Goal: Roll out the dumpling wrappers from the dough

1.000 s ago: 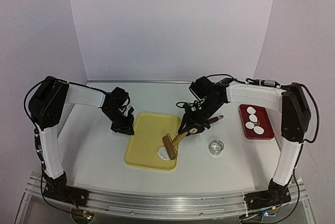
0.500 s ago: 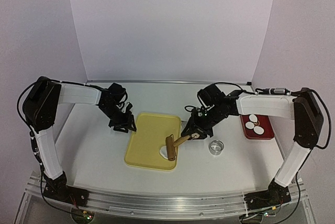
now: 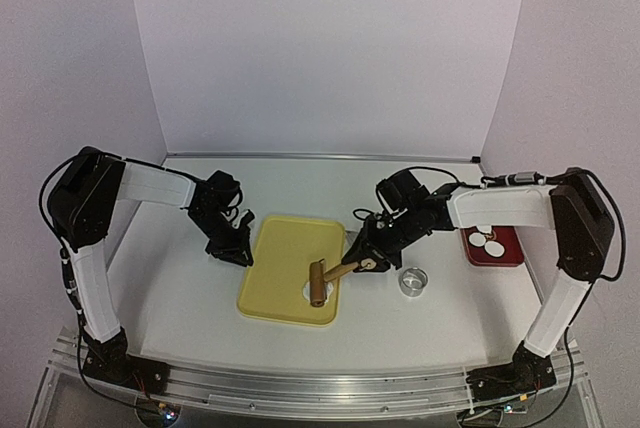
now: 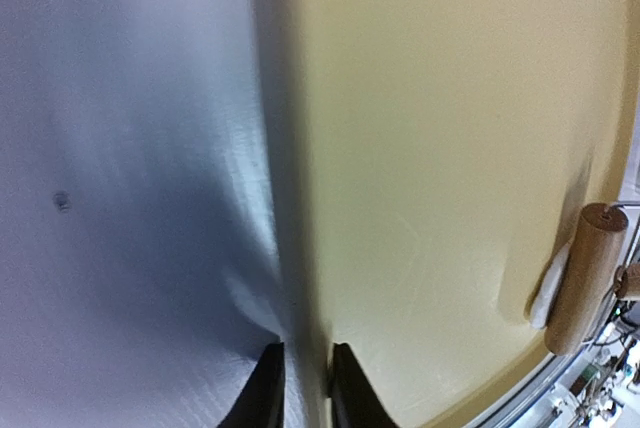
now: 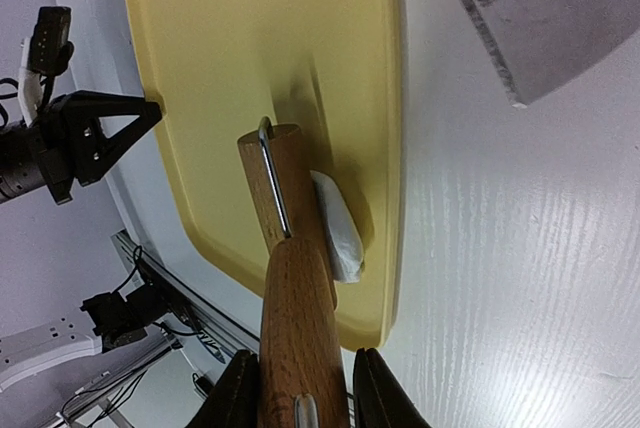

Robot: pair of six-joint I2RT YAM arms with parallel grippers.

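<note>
right hand point(image 5: 303, 393): clenched on rolling pin point(image 5: 285, 238) handle | roller is laid on dough point(image 5: 338, 226) in tray point(image 3: 278, 248) | left hand point(image 4: 305, 390): tray rim is straddled, grip cannot be told

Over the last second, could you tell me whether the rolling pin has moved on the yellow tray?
Yes. The rolling pin has slid slightly left on the yellow tray, away from its right rim, now covering most of the dough patch.

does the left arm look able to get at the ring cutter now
Probably not: from the left gripper, the ring cutter lies past the yellow tray, with the right gripper and rolling pin between.
</note>
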